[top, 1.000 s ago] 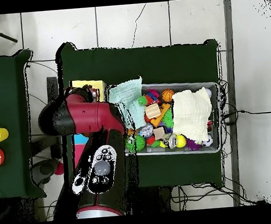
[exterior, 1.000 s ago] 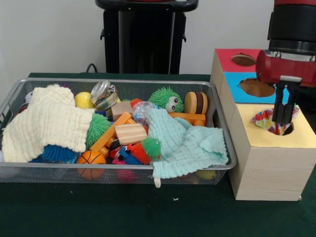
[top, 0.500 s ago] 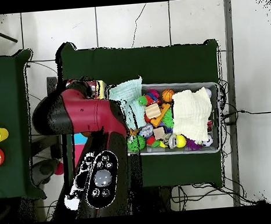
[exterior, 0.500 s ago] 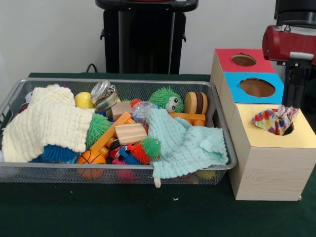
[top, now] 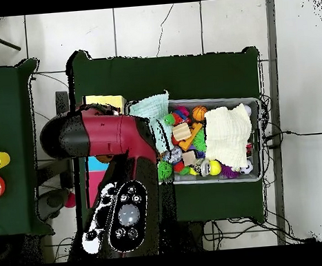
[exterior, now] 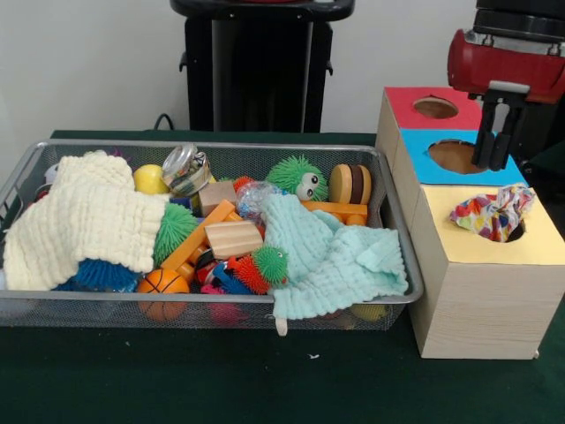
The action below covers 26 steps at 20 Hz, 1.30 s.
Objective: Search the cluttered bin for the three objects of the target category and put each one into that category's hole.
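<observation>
The silver wire-mesh bin [exterior: 212, 144] stands on the dark green table, full of toys; it also shows in the overhead view [top: 253, 104]. A knotted ball of multicoloured fabric [exterior: 491, 215] sits in the round hole [exterior: 517, 232] of the yellow-topped wooden box [exterior: 468, 252] and sticks out above it. My gripper [exterior: 492, 164] hangs shut and empty, above and behind the ball, over the blue-topped box [exterior: 424, 155]. No other fabric ball shows in the bin. In the overhead view my arm [top: 105, 132] hides the gripper and most of the boxes.
The bin holds a cream knitted cloth [exterior: 84, 221], a mint cloth [exterior: 331, 256], a green spiky ball with eyes [exterior: 296, 177], an orange ball [exterior: 162, 283] and wooden blocks [exterior: 233, 238]. A red-topped box [exterior: 406, 106] stands behind the blue one.
My gripper drew away from the fabric ball in the yellow box's hole, rose and moved back over the blue-topped box. The ball stays in the hole.
</observation>
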Motion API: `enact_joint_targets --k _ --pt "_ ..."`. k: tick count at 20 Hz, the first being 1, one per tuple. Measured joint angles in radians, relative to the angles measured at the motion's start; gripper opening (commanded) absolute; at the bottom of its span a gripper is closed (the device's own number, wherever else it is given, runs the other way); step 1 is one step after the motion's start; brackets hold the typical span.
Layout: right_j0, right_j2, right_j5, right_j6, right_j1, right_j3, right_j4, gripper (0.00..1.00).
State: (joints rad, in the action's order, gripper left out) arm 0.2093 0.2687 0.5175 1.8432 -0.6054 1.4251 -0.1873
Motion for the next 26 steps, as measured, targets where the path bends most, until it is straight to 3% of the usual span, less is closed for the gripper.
enact_joint_targets --k 26 --pt "-0.043 -0.072 0.003 0.000 0.005 0.001 -0.006 0.00"
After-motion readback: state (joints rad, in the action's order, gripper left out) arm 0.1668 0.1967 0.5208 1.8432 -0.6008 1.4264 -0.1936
